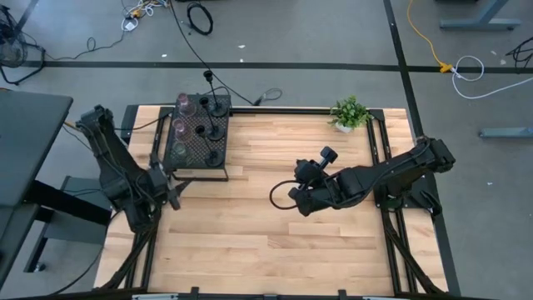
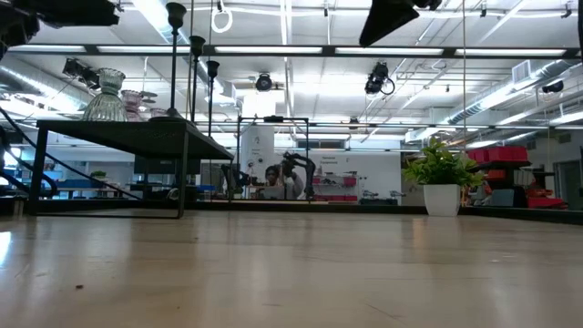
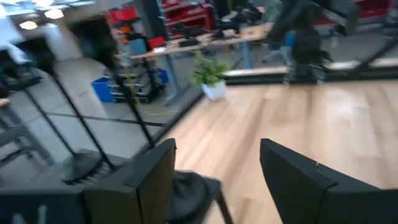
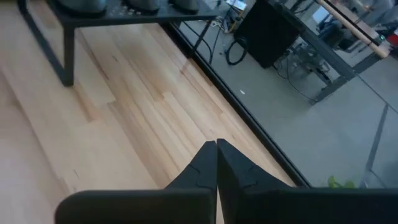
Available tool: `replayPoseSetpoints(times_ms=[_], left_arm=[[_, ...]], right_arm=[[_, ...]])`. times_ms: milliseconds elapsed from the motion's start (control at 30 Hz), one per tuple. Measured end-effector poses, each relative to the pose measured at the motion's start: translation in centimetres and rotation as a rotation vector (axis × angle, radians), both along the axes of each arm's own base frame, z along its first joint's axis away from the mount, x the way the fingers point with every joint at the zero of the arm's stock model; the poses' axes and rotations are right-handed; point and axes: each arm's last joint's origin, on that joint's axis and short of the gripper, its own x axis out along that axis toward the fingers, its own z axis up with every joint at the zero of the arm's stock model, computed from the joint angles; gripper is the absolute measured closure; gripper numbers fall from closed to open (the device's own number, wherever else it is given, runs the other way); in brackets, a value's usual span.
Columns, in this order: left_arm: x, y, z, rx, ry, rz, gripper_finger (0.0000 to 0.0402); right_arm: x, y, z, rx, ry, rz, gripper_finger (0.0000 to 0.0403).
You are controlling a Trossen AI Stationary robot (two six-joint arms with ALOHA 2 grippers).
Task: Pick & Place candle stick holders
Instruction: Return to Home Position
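The candle stick holders stand on top of a black mesh stand [image 1: 200, 137] at the table's far left. Among them are thin black stems with round bases [image 1: 215, 132] [image 2: 173, 55] and glass goblets [image 1: 186, 104] [image 2: 105, 96]. My left gripper [image 1: 175, 193] [image 3: 214, 180] is open with nothing between its fingers. It hangs just off the stand's near edge, and the stem bases [image 3: 81, 165] show beside it. My right gripper [image 1: 300, 171] [image 4: 216, 158] is shut on nothing above the middle of the table, pointing toward the stand.
A small green potted plant [image 1: 350, 114] [image 2: 442, 182] stands at the table's far edge, right of the middle. Bare wood [image 1: 250, 242] lies across the near half of the table. Cables lie on the floor beyond the far edge.
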Motion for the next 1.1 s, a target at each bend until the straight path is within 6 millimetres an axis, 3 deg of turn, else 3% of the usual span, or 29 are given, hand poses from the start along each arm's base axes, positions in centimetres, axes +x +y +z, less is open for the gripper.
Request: replayPoseSetpoints(times_ms=[133,367,500,600,700,900,1000,1100], left_arm=[[-0.5,-0.7,-0.8,-0.007,0.011,-0.071,0.0196],[-0.6,-2.7,-0.3,-0.054,-0.041,-0.156,0.0236],[1.4,-4.9,0.6,-0.001,0.042,-0.201,0.0243],[4.2,-5.7,1.2,0.049,0.124,-0.352,0.0244],[6.1,-4.5,1.2,0.121,0.104,-0.423,0.0244],[7.4,-0.4,0.0,-0.003,-0.014,-0.556,0.0251],[7.8,0.4,0.0,-0.030,-0.110,-0.665,0.0259],[8.3,0.9,-1.1,-0.047,-0.042,-0.659,0.0266]], right_arm=[[0.6,-0.1,0.2,0.025,-0.009,0.038,0.0401],[1.1,-1.0,0.2,0.051,-0.004,0.046,0.0400],[1.3,-1.5,0.2,0.051,0.001,0.036,0.0399],[1.4,-1.8,0.2,0.053,-0.003,0.029,0.0399],[1.4,-1.7,0.2,0.074,0.001,0.041,0.0399],[1.1,-0.8,0.1,0.067,0.025,0.077,0.0399],[0.9,-0.6,0.1,0.060,0.029,0.073,0.0399],[0.9,-0.6,0.0,0.062,0.029,0.072,0.0399]])
